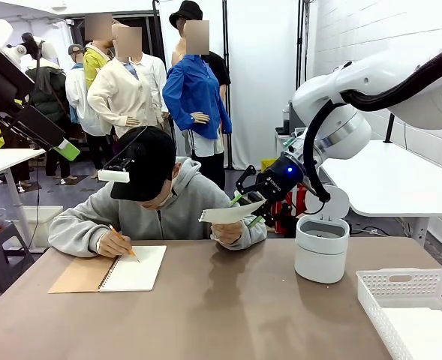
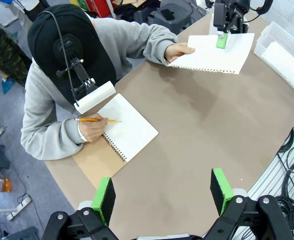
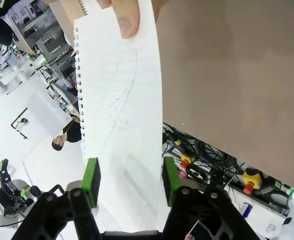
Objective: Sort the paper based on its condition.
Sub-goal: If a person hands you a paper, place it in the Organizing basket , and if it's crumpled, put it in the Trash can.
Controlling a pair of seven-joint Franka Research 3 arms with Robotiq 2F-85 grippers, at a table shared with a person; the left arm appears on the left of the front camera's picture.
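Note:
A person at the far side holds out one sheet of paper (image 1: 232,214) by its near edge in a hand (image 1: 224,234). The sheet (image 3: 119,100) is flat, with a torn spiral edge and faint pencil marks. My right gripper (image 1: 248,205) reaches in from the right, its jaws apart, with the far end of the sheet (image 2: 214,55) between them. In the right wrist view the right gripper (image 3: 130,180) has a green pad on either side of the paper, with a gap still showing. My left gripper (image 2: 162,192) hangs open high above the table's left part, holding nothing.
The person's other hand writes with a pencil (image 2: 94,120) in an open spiral notebook (image 1: 134,268) at the far left. A white lidded bin (image 1: 322,251) stands at the right. A white basket (image 1: 408,289) at the near right holds a white sheet (image 1: 423,330).

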